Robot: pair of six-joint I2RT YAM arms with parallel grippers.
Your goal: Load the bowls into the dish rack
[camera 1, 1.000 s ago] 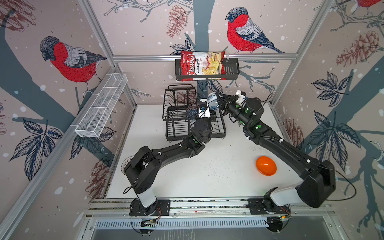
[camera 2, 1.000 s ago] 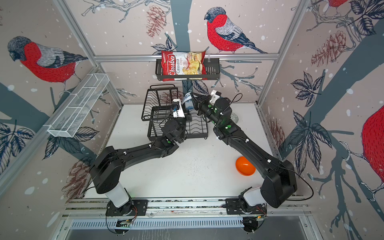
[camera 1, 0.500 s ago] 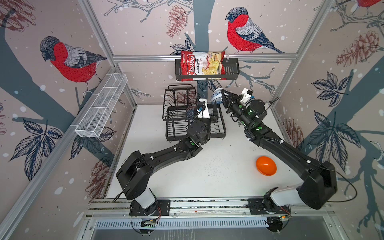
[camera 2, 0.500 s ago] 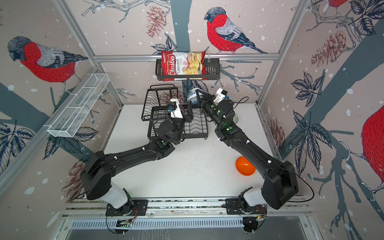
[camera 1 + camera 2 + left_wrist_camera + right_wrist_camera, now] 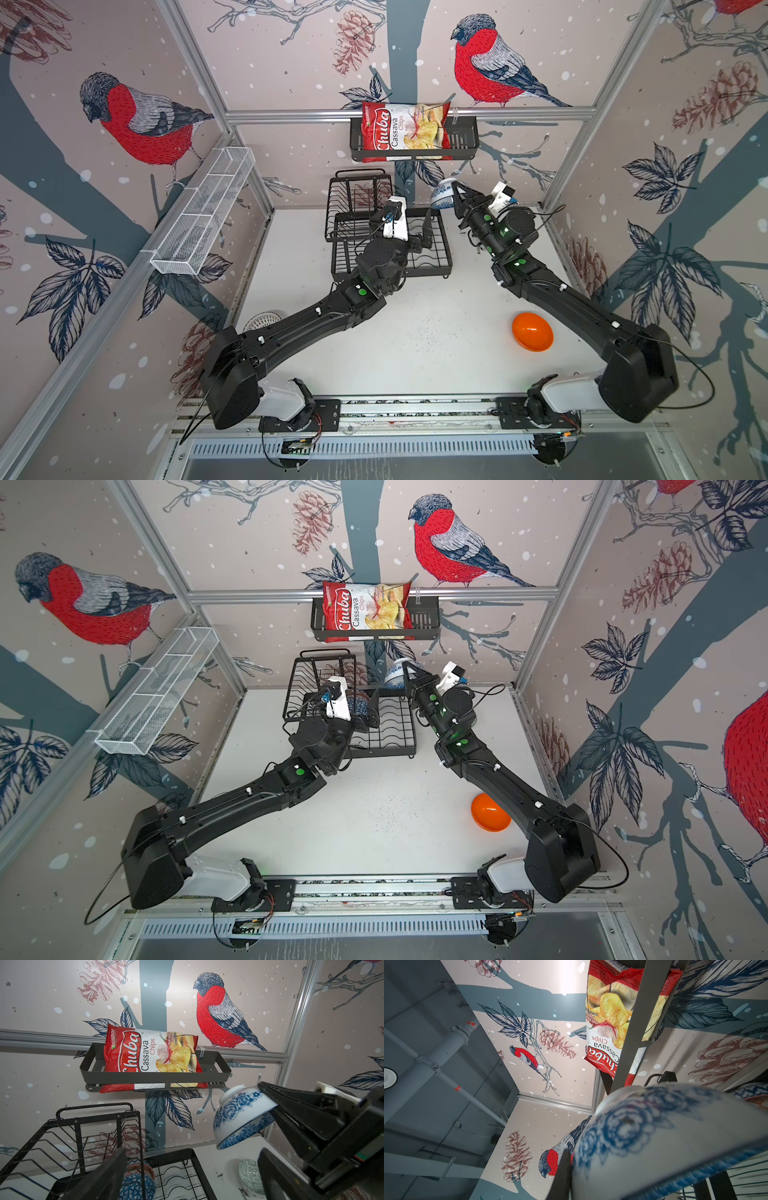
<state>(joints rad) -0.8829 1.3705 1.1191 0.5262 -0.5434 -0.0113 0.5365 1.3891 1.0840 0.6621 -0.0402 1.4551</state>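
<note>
My left gripper (image 5: 422, 237) (image 5: 191, 1184) stands open over the black wire dish rack (image 5: 432, 266) (image 5: 399, 746), nothing between its fingers. Beside one finger, a blue geometric bowl (image 5: 137, 1186) (image 5: 357, 706) sits in the rack against a salmon bowl (image 5: 142, 1167). My right gripper (image 5: 457, 193) (image 5: 411, 669) is shut on the rim of a blue-white floral bowl (image 5: 442, 195) (image 5: 239, 1118) (image 5: 664, 1136), held tilted in the air past the rack's far right corner. A grey-green bowl (image 5: 248, 1176) lies on the table under it. An orange bowl (image 5: 532, 331) (image 5: 490, 812) lies near the right arm.
A black slatted basket (image 5: 461, 141) with a chips bag (image 5: 403, 131) hangs on the back wall, just above the raised floral bowl. A white mesh tray (image 5: 203, 212) runs along the left wall. A white patterned bowl (image 5: 262, 322) peeks out behind the left arm.
My left gripper has opened, let go of the blue-white floral bowl and drawn back a little. The right gripper has moved the floral bowl slightly to the right.
</note>
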